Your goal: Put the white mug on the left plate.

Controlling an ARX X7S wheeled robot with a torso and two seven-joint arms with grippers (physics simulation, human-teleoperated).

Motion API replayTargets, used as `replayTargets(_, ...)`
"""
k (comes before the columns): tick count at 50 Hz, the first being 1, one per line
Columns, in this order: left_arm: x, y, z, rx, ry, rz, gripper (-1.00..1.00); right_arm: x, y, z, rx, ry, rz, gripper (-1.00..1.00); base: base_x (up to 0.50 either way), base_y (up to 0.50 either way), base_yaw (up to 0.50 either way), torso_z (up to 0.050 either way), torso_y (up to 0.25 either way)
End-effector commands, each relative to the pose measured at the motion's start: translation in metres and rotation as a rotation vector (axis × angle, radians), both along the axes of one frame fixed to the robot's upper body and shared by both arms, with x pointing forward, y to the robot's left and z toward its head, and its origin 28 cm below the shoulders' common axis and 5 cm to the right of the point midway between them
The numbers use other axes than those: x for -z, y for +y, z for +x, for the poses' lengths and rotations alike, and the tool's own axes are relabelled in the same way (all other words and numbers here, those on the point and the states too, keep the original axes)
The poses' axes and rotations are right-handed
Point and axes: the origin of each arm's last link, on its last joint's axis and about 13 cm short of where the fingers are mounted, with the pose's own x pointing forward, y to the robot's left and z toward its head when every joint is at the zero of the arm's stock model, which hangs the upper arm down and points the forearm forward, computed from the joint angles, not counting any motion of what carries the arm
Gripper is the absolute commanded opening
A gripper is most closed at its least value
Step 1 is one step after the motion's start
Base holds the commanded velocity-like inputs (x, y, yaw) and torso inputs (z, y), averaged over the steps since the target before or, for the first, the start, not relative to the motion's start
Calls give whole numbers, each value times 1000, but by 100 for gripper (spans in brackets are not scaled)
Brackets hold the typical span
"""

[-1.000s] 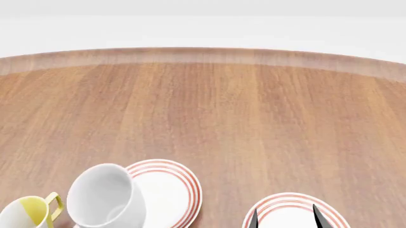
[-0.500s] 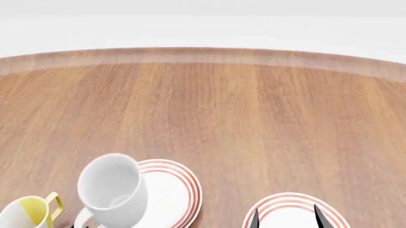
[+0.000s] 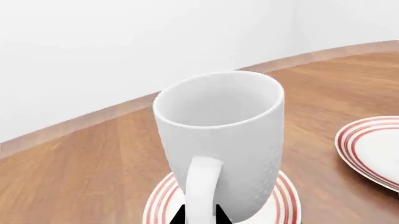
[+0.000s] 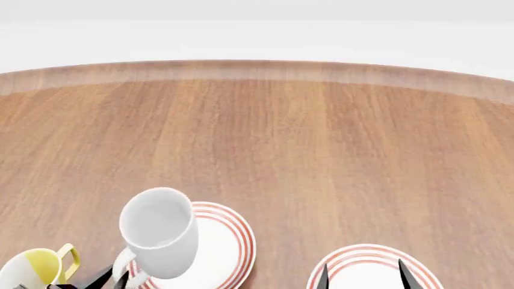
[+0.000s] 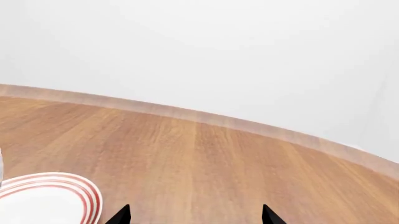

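Our left gripper (image 3: 198,218) shows only as two dark fingertips at the frame edge of the left wrist view, one on each side of the loop handle of the white mug (image 3: 219,135), so we judge it clamped on that handle. The head view agrees, with dark tips at the handle's base. The mug stretches directly away from the hand, handle toward us, mouth up, its long axis leaning slightly off vertical.

Directly under the mug lies the left plate (image 3: 283,200), its red rings peeking out around the mug's base. In the head view the mug (image 4: 161,241) overlaps the plate's left portion (image 4: 229,241). We cannot tell whether the base is touching the plate or hanging just above it. The move ahead turns on this: the mug has to go straight down, and probably a little toward the plate's centre, before the fingers let go.

Our right gripper (image 5: 194,215) hangs with its jaws spread wide and nothing between them, above the other plate (image 4: 365,268), well apart from the mug. The left arm is plainly the nearer one.

As for containers, the white mug's interior looks empty. The yellow-and-white mug (image 4: 36,268) stands just beside the left plate on the wooden table (image 4: 321,150); its inside looks white and bare. The other plate carries nothing.
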Motion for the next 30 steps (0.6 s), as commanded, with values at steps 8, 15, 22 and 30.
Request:
replayTargets(8,8,-4,19,16,43,-1,-100,0,0,0,2,1,2,100,0,0,0,0,0)
replayTargets(15,12,-6,25,4,56,-17,-100,0,0,0,0,1,1,100,0,0,0,0,1)
replayTargets(22,20,-7,34,-32,71,-14,-100,3,-1,0,2,5,4,100,0,0,0,0,0)
replayTargets(30,22,-8,42,-31,94,-41,-100,1,-1,0,5,1,5,100,0,0,0,0,0)
